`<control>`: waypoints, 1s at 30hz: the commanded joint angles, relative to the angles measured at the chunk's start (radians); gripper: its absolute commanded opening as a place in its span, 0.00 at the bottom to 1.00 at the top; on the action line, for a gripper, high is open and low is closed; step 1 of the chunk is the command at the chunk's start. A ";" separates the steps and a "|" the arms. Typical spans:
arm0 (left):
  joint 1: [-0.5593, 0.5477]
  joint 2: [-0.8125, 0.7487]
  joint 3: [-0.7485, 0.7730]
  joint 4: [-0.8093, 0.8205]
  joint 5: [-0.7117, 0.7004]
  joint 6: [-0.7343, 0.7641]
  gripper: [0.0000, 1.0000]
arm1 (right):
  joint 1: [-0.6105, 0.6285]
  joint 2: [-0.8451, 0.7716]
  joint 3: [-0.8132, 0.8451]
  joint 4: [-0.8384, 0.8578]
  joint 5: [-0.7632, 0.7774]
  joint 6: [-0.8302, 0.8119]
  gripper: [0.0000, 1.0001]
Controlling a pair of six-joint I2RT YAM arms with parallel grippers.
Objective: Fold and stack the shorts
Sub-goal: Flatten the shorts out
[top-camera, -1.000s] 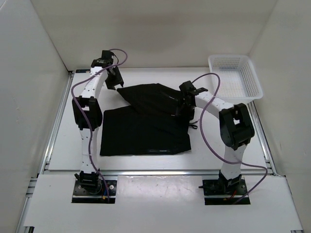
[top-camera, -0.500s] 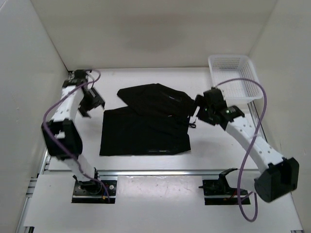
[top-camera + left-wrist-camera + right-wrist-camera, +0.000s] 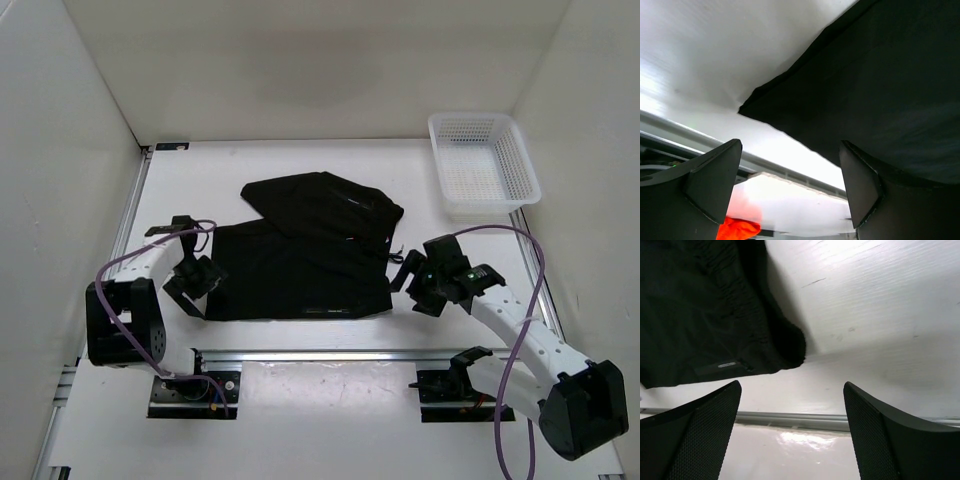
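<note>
The black shorts (image 3: 300, 265) lie on the white table, their far part folded over toward the middle. My left gripper (image 3: 193, 290) hovers at their near left corner, open and holding nothing. In the left wrist view that corner (image 3: 747, 106) sits just beyond my open left gripper (image 3: 790, 187). My right gripper (image 3: 410, 284) is beside the near right corner, apart from the cloth and open. In the right wrist view the waistband corner (image 3: 792, 347), with a small pale mark (image 3: 727, 364), lies beyond my empty right gripper (image 3: 792, 432).
A white mesh basket (image 3: 485, 165) stands at the back right of the table. A grey rail (image 3: 300, 353) runs along the table's near edge, close under both grippers. Something orange (image 3: 737, 230) shows below the rail in the left wrist view.
Both arms have swung from the far side of the shorts back to the near corners. Both grippers have opened. The shorts lie as before.
</note>
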 commanded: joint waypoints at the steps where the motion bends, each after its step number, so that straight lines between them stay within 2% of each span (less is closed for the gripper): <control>1: -0.001 -0.005 -0.024 0.074 0.049 -0.052 0.90 | 0.007 -0.029 0.002 0.069 -0.055 0.060 0.88; 8: -0.001 0.087 -0.073 0.140 0.023 -0.081 0.90 | 0.007 0.015 -0.059 0.152 -0.104 0.118 0.89; 11: 0.008 0.125 -0.073 0.151 0.014 -0.081 0.82 | 0.007 0.035 -0.076 0.196 -0.113 0.127 0.88; 12: 0.008 0.125 -0.073 0.161 0.014 -0.081 0.76 | 0.007 0.035 -0.088 0.211 -0.113 0.127 0.86; 13: 0.008 0.125 -0.073 0.161 0.014 -0.081 0.57 | 0.007 0.046 -0.098 0.212 -0.113 0.127 0.84; 14: 0.008 0.125 -0.073 0.161 0.014 -0.081 0.44 | 0.007 0.046 -0.098 0.212 -0.113 0.127 0.84; 16: 0.008 0.125 -0.073 0.161 0.023 -0.071 0.19 | 0.007 0.072 -0.107 0.233 -0.113 0.138 0.81; 17: 0.008 0.134 -0.073 0.161 0.032 -0.071 0.10 | 0.016 0.072 -0.107 0.242 -0.113 0.138 0.81; 21: 0.008 0.134 -0.073 0.171 0.032 -0.061 0.10 | 0.054 0.133 -0.127 0.323 -0.098 0.161 0.71; 27: 0.008 0.090 -0.064 0.171 0.041 -0.061 0.10 | 0.149 0.274 -0.089 0.382 -0.036 0.219 0.63; 30: 0.008 0.069 -0.064 0.161 0.041 -0.061 0.10 | 0.174 0.287 -0.061 0.336 0.038 0.239 0.33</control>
